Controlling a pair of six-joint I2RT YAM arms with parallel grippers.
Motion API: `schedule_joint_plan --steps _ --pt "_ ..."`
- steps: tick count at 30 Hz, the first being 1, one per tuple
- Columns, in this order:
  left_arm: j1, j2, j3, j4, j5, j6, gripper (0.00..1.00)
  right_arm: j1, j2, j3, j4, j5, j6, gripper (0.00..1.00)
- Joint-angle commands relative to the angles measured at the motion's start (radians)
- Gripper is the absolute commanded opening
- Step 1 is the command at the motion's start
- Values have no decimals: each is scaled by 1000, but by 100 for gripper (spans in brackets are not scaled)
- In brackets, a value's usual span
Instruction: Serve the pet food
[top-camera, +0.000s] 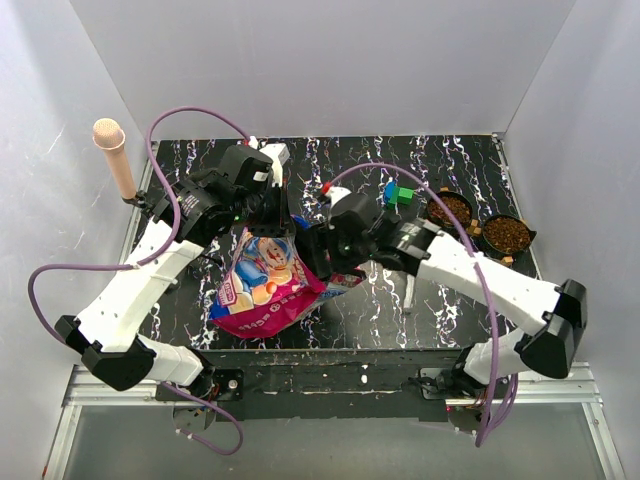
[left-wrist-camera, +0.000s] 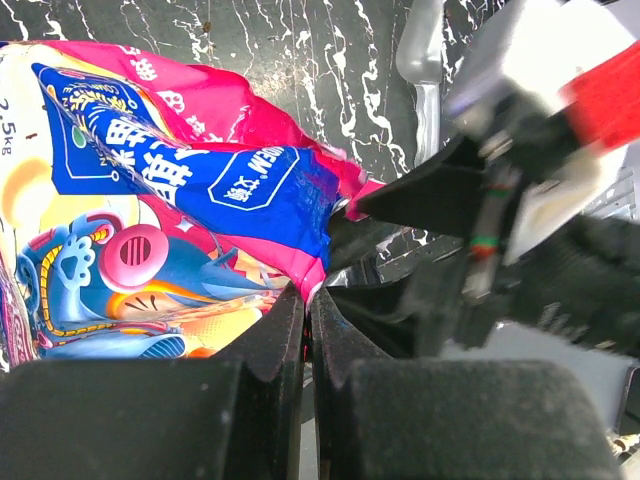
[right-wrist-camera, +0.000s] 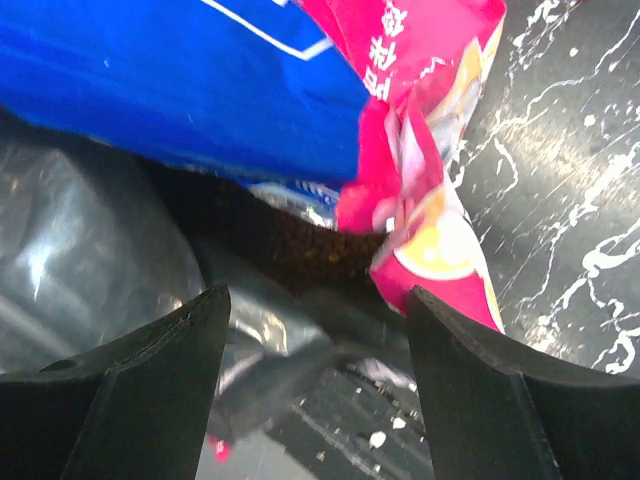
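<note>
Top external: right arm (top-camera: 470, 265) lies between bag (top-camera: 265, 285) and bowls (top-camera: 452, 208).

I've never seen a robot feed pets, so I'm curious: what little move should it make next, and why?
Probably the right gripper should close on the loose edge of the bag. Its jaws stand open at the bag's mouth, with kibble visible inside, while the left gripper is shut on another edge. Holding both sides would likely steady the bag.
</note>
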Motion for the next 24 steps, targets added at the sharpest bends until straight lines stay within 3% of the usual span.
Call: schedule_joint_plan --steps 1,3,5,10,12,16,20,24 --pt "2 -35 39 76 32 26 0 113 88 47 70 321 -10 77" --pt "2 -30 50 67 34 32 0 128 151 128 -33 534 67 77" --pt "0 -32 68 56 31 40 0 128 197 182 -116 620 120 77" --pt "2 -47 75 36 28 46 0 127 150 129 -4 608 43 73" --pt "2 -53 78 30 31 46 0 116 107 72 95 551 -18 71" --pt "0 -68 70 26 43 35 0 76 74 33 197 387 -113 54" --pt "2 -88 64 29 83 29 0 36 109 33 218 176 -148 38" --pt "2 -128 42 67 152 -2 0 36 140 52 197 141 -150 18"
